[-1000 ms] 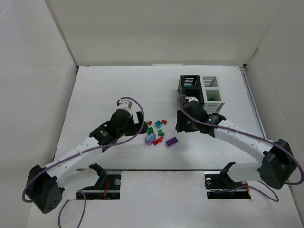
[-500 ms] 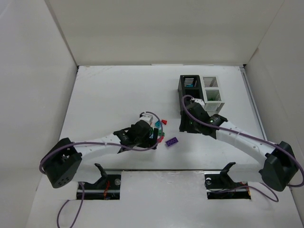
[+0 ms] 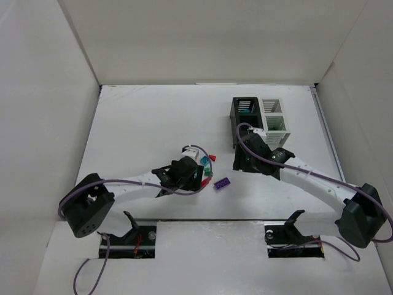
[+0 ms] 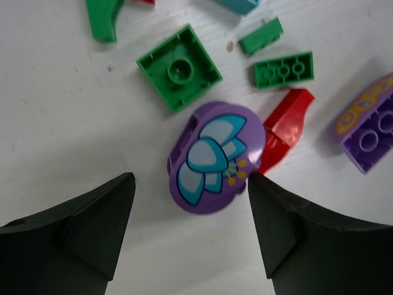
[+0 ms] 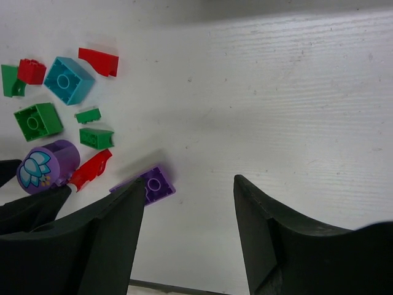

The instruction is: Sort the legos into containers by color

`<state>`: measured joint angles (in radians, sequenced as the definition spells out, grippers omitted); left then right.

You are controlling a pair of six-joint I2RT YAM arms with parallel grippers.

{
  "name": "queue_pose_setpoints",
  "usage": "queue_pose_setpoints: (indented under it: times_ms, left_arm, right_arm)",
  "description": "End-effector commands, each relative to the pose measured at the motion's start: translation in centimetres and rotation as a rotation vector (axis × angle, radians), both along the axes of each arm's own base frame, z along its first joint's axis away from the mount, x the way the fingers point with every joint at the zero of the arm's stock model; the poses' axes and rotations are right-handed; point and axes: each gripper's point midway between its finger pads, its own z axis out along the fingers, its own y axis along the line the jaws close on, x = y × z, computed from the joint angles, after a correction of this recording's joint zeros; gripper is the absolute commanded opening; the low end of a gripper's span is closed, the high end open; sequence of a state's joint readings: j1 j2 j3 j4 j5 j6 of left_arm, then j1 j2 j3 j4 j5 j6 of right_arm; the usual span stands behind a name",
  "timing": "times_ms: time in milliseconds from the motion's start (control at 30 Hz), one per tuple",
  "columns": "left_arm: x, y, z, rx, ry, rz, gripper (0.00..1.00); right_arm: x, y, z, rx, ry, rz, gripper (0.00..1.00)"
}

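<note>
The left claw (image 4: 191, 178) is down over the counter (image 4: 55, 123) with its jaws standing open on either side of a round purple piece (image 4: 215, 157). In the left wrist view the finger on the right of that piece (image 4: 270, 215) is at its edge, touching or very nearly so. The finger on the other side (image 4: 104, 209) stands clear of it, with bare counter between. Nothing is gripped.

The purple piece carries a printed flower with pale blue petals and small yellow dots. I can read no letters on it.

The other legos lie around that purple piece:
- A red sloped piece (image 4: 285, 126) lies against its right side.
- A purple brick (image 4: 368, 132) with a yellow printed band sits further right.
- A green square plate (image 4: 179, 67) lies just beyond it, studs down.
- A green three-stud brick (image 4: 284, 69) and a smaller green bit (image 4: 261, 35) lie past the red one.

The right claw (image 5: 188, 182) hangs above the counter, well to the right of the purple piece. Its jaws are about half spread and empty, with the end of the purple brick showing between them, beside the left finger. Its own camera shows a teal brick (image 5: 69, 80) and two red pieces (image 5: 98, 61) lying beyond the purple piece.

The containers, one black (image 3: 245, 114) and one white (image 3: 273, 115), stand joined side by side. They are well apart from the purple piece, further back and to its right.
</note>
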<state>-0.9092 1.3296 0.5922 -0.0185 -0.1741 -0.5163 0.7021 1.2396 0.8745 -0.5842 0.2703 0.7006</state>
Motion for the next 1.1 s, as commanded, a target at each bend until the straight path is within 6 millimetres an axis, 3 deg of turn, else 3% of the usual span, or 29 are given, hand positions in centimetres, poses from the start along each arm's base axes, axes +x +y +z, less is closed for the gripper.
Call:
queue_pose_setpoints:
  times_ms: [0, 67, 200, 300, 467, 633, 767, 867, 900, 967, 1000, 1033, 1067]
  left_arm:
    - [1.2, -1.1, 0.8, 0.017, -0.038, -0.001, 0.71]
    - [1.7, -0.9, 1.0, 0.024, -0.049, 0.036, 0.64]
    - [2.0, -1.8, 1.8, -0.015, -0.077, 0.028, 0.61]
    - [1.6, -1.4, 1.3, 0.003, -0.064, 0.028, 0.58]
    - [1.7, -1.1, 0.6, 0.036, -0.046, 0.041, 0.38]
    - [2.1, -1.7, 2.5, 0.008, -0.065, 0.042, 0.27]
    - [3.4, -2.1, 6.5, -0.031, -0.142, 0.066, 0.27]
    - [5.3, -3.4, 10.9, -0.077, -0.254, 0.049, 0.27]
    - [6.3, -4.3, 13.4, -0.114, -0.307, 0.049, 0.28]
    - [7.6, -5.9, 15.1, -0.109, -0.366, -0.007, 0.3]
    - [8.3, -7.0, 16.5, -0.134, -0.402, -0.025, 0.3]
    - [9.2, -8.5, 19.5, -0.179, -0.452, -0.047, 0.3]
    - [9.8, -9.5, 20.7, -0.185, -0.481, -0.078, 0.3]
  right_arm:
    - [0.7, 0.5, 1.2, 0.013, -0.029, -0.019, 0.65]
    - [0.7, 0.5, 1.2, 0.013, -0.029, -0.019, 0.65]
    - [0.5, 0.1, 1.3, 0.006, -0.025, -0.032, 0.65]
    - [0.6, 0.0, 1.6, 0.013, -0.037, -0.045, 0.65]
    - [0.5, -0.3, 1.8, 0.012, -0.047, -0.05, 0.65]
    - [0.4, -0.7, 1.7, -0.001, -0.047, -0.057, 0.65]
    - [0.6, -2.2, 2.4, -0.027, -0.082, -0.134, 0.65]
    - [0.8, -3.1, 4.0, 0.003, -0.14, -0.201, 0.66]
    - [0.7, -4.1, 3.9, -0.021, -0.151, -0.237, 0.66]
    - [0.6, -4.9, 5.0, 0.008, -0.186, -0.308, 0.66]
    - [0.3, -6.3, 4.9, -0.031, -0.192, -0.355, 0.66]
    - [0.4, -6.7, 5.3, -0.035, -0.201, -0.383, 0.66]
    - [0.1, -7.3, 5.5, -0.04, -0.208, -0.411, 0.67]
